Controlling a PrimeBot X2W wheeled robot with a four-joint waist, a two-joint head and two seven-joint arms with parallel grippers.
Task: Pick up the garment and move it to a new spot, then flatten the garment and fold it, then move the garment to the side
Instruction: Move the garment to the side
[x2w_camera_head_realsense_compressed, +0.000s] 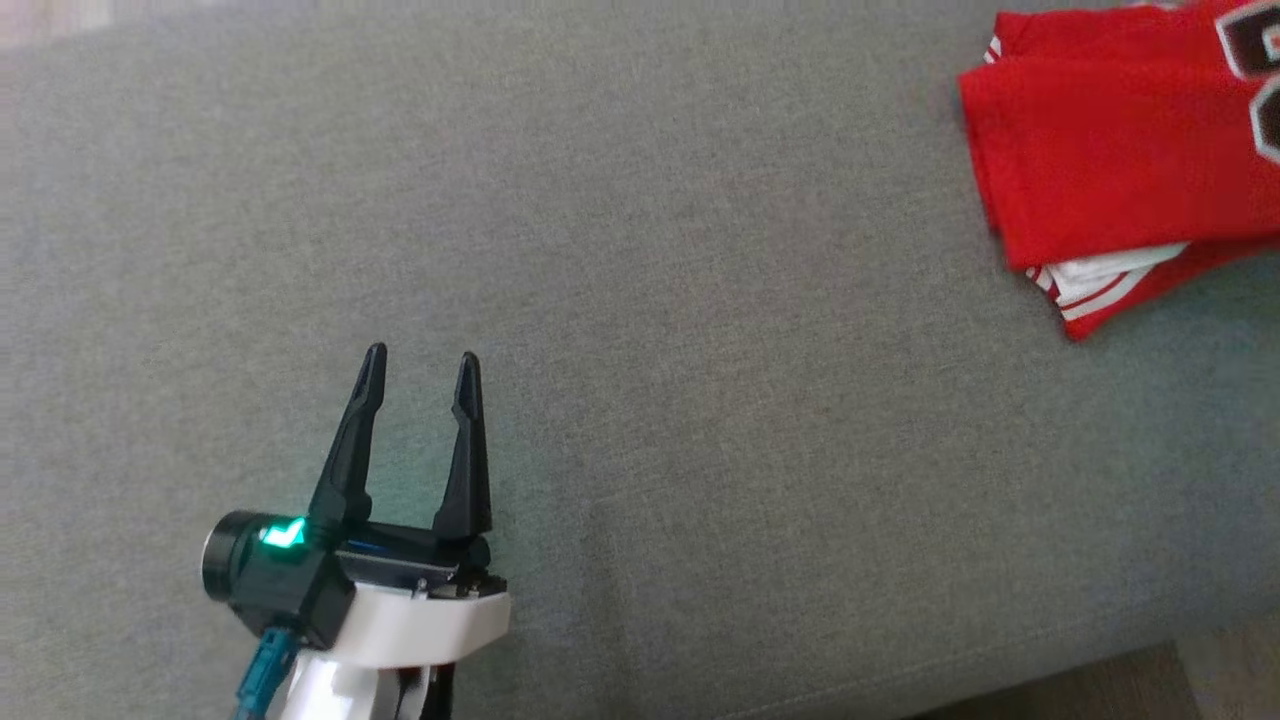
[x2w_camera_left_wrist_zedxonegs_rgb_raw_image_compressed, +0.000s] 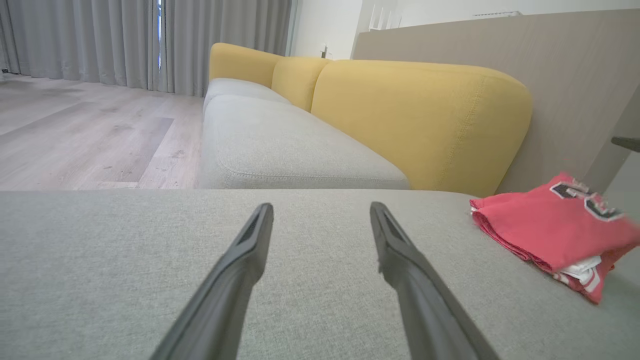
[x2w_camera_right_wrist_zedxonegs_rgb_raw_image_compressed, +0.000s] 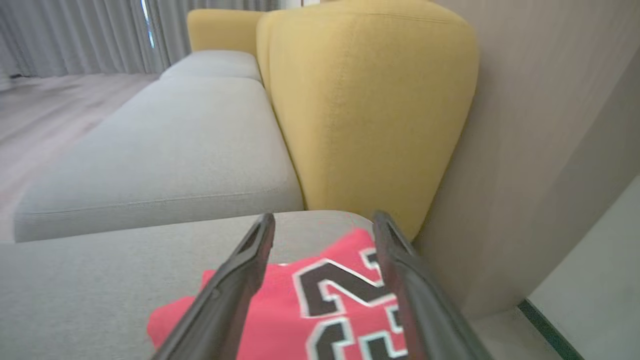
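The garment (x2w_camera_head_realsense_compressed: 1110, 160) is a folded red jersey with black, white-edged numbers, lying at the far right of the grey cushion (x2w_camera_head_realsense_compressed: 640, 330). White striped trim shows at its lower corner. My left gripper (x2w_camera_head_realsense_compressed: 422, 370) stands open over bare cushion at the lower left, far from the garment. In the left wrist view its fingers (x2w_camera_left_wrist_zedxonegs_rgb_raw_image_compressed: 250, 250) point across the cushion, with the garment (x2w_camera_left_wrist_zedxonegs_rgb_raw_image_compressed: 550, 225) off to the right. My right gripper (x2w_camera_right_wrist_zedxonegs_rgb_raw_image_compressed: 322, 222) is open above the garment (x2w_camera_right_wrist_zedxonegs_rgb_raw_image_compressed: 280, 320), fingers spread over the numbers, nothing between them.
A yellow backrest (x2w_camera_left_wrist_zedxonegs_rgb_raw_image_compressed: 420, 115) rises behind the cushion, with another grey seat (x2w_camera_left_wrist_zedxonegs_rgb_raw_image_compressed: 280, 145) beyond it. A beige wall panel (x2w_camera_right_wrist_zedxonegs_rgb_raw_image_compressed: 525, 150) stands close to the right of the garment. Wooden floor (x2w_camera_left_wrist_zedxonegs_rgb_raw_image_compressed: 85, 130) and grey curtains (x2w_camera_left_wrist_zedxonegs_rgb_raw_image_compressed: 100, 40) lie to the left.
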